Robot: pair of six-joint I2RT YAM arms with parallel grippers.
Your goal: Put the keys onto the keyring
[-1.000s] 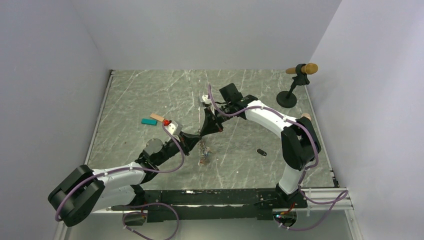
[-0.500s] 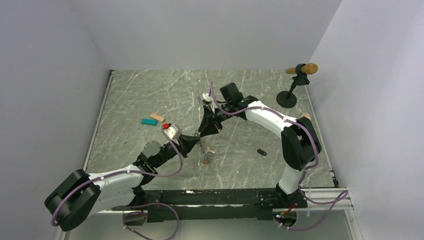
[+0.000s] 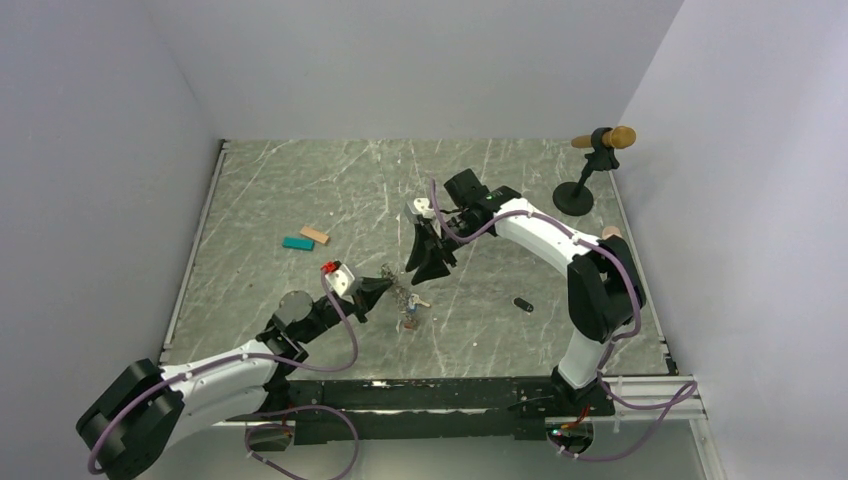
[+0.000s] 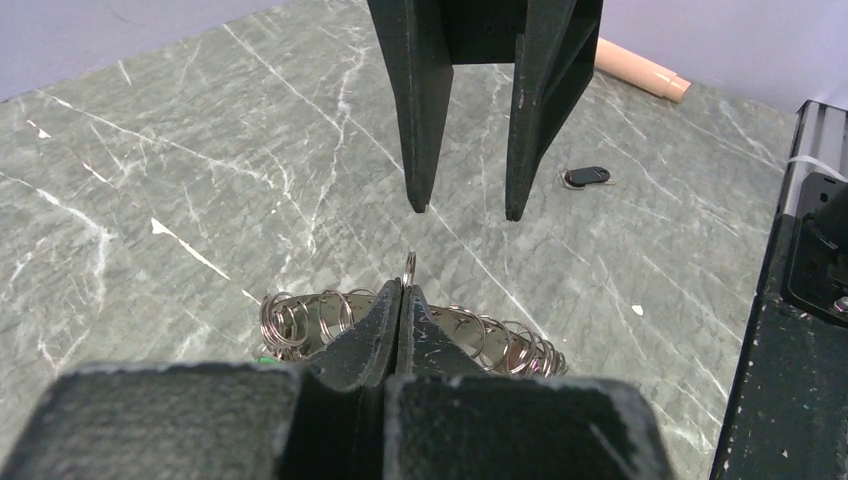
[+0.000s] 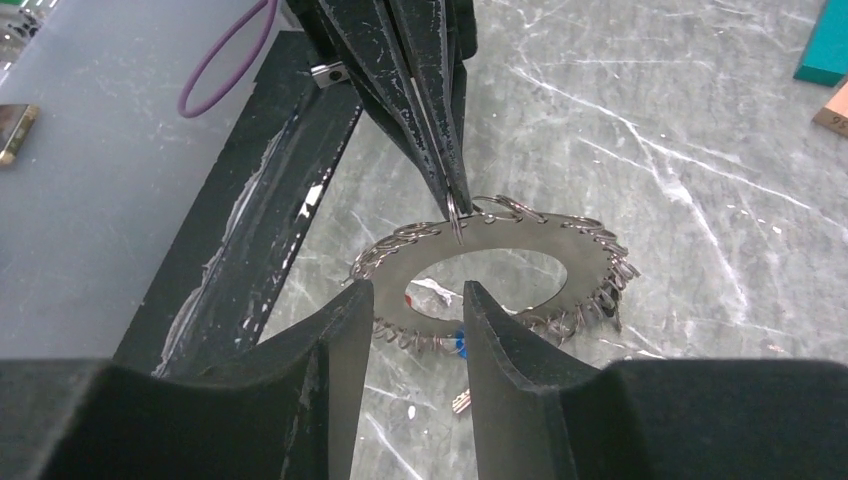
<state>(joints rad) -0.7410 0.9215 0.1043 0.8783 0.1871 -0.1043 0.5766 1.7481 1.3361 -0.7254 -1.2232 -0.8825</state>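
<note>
**Close quarters at mid-table:** the left gripper (image 3: 386,283), its jaws pressed together on one wire loop of the flat silver metal keyring (image 3: 404,298), faces the right gripper (image 3: 424,270). The right one's jaws stand apart with nothing between them, and only a narrow gap separates the two sets of black tips. To the right, a small black-headed key (image 3: 523,304) lies alone on the grey marbled stone table (image 3: 250,190). A black round-based stand (image 3: 575,197) occupies the far right corner. A rectangular teal block (image 3: 297,243) and a rectangular tan block (image 3: 314,235) sit side by side on the left. Open stone lies beyond them, far and left.
</note>
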